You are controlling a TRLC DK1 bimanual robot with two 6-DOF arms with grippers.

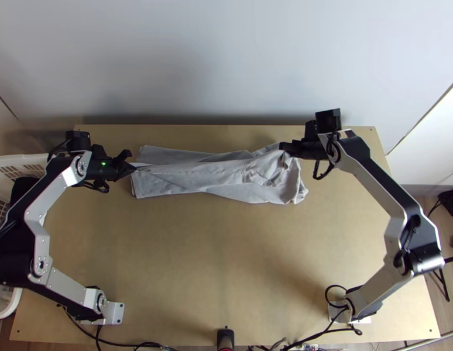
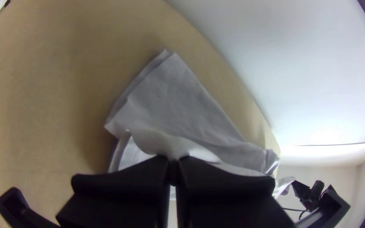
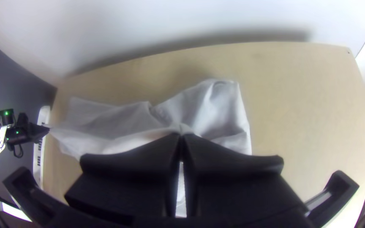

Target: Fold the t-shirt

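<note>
Pale grey is the cloth of the one t-shirt (image 1: 194, 180), which lies at the upper middle of the top view on one wooden table (image 1: 226, 257). It makes a long folded strip, rather flat at its left end, wrinkled and bunched at its right. Two grippers are there: the left gripper (image 1: 133, 168), at the upper left, has its jaws closed on the cloth's left end; the right gripper (image 1: 282, 147) pinches the right end.
</note>
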